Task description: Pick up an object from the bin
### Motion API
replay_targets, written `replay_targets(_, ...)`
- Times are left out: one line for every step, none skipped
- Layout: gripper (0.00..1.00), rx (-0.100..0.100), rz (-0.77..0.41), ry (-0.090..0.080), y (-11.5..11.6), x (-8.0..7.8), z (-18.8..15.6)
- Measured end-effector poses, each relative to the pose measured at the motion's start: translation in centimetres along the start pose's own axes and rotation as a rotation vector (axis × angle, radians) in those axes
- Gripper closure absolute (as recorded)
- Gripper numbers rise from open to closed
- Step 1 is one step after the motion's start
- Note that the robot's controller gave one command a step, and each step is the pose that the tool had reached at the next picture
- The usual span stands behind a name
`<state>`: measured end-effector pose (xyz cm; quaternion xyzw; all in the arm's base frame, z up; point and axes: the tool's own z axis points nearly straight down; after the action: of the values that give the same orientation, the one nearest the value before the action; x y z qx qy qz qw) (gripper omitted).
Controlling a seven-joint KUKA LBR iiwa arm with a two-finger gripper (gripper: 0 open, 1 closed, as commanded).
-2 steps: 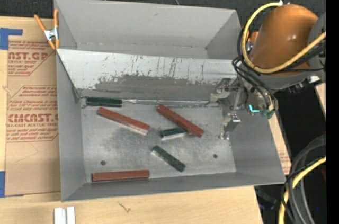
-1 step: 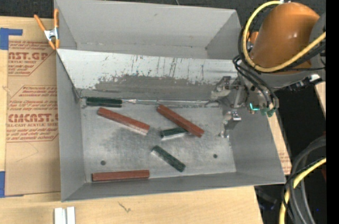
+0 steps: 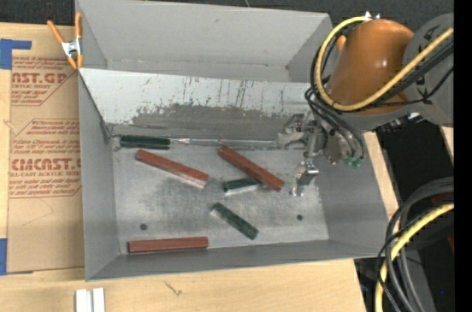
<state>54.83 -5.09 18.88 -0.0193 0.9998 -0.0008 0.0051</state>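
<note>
My gripper (image 3: 297, 159) hangs over the right side of the bin floor, open, with nothing between its fingers. One fingertip (image 3: 299, 187) is low near the floor, the other (image 3: 292, 130) stands toward the back wall. A red-brown flat bar (image 3: 251, 167) lies slanted just left of the gripper, its right end close to the lower fingertip but apart from it. A short dark green stick (image 3: 240, 186) lies under that bar's middle. Another dark green stick (image 3: 234, 221) rests slanted further toward the front.
A second red-brown bar (image 3: 171, 167) lies left of centre. A third (image 3: 167, 245) sits along the front wall. A dark green stick (image 3: 144, 142) lies at the back left by the wall. The arm's orange cover and yellow cables loom over the bin's right rim.
</note>
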Motion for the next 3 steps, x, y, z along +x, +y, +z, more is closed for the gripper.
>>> replay_targets(0.00,-0.001,-0.024,0.005,0.5,-1.5,5.7)
replay_targets(1.00,0.000,-0.210,-0.017,1.7,-1.9,11.2)
replay_targets(1.00,0.000,-0.210,-0.017,1.7,-1.9,11.2)
